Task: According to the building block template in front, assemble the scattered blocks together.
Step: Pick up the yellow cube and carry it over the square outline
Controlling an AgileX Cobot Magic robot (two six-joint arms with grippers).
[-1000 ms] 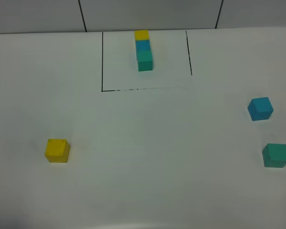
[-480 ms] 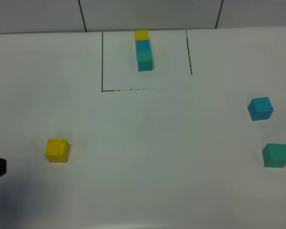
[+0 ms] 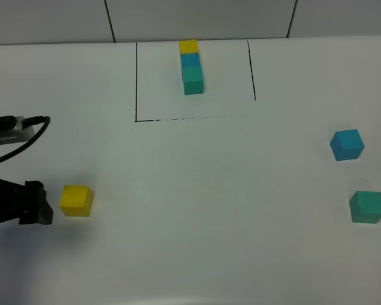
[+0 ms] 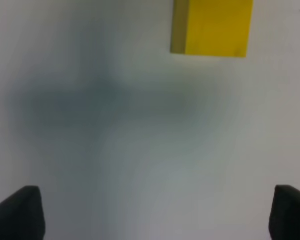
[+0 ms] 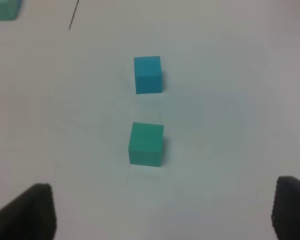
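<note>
Left arm (image 3: 13,203) enters at the left edge of the high view, held low and pointing toward centre, with a cable (image 3: 25,122) arched over the wrist. Left gripper (image 4: 152,215): jaws spread wide, with only the dark fingertips (image 4: 17,212) showing. Right gripper (image 5: 160,210) is seen only in its own wrist view, jaws likewise wide apart.

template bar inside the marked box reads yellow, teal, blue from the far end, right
Not quite. The template does lie inside the marked box, but from the far end it reads yellow, blue, teal: blue is the middle cube and teal the near one. The exterior high view shows this.
</note>
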